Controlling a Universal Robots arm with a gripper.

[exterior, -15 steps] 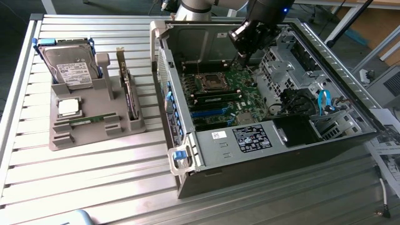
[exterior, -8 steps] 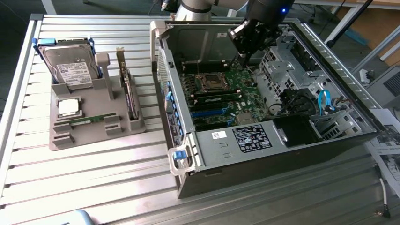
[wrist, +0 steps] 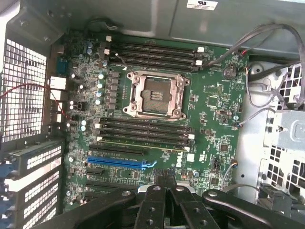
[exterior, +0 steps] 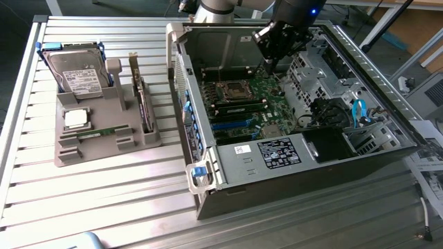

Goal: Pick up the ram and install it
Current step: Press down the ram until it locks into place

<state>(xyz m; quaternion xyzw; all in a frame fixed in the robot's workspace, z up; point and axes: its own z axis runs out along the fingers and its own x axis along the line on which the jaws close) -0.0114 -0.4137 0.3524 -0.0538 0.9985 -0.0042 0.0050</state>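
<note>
A ram stick [exterior: 97, 133], thin and green, lies in the front groove of the grey holder tray [exterior: 69, 155] at the exterior view's left. Inside the open computer case [exterior: 291, 155], the motherboard [wrist: 209, 100] has dark memory slots on both sides of the processor socket [wrist: 155, 93]. One of those slots seems to hold a green stick on edge [wrist: 143, 141] [exterior: 239, 109]. My gripper [exterior: 268, 66] hangs over the far part of the motherboard. Its black fingers [wrist: 155, 205] are pressed together, so the gripper [wrist: 165, 180] is shut with nothing between them.
The tray also carries a hard drive [exterior: 80, 72], a square silver processor [exterior: 76, 118] and an upright expansion card [exterior: 142, 101]. Drive cages and cables [exterior: 346, 114] crowd the case at the exterior view's right. A blue expansion slot [wrist: 116, 163] lies near my fingertips.
</note>
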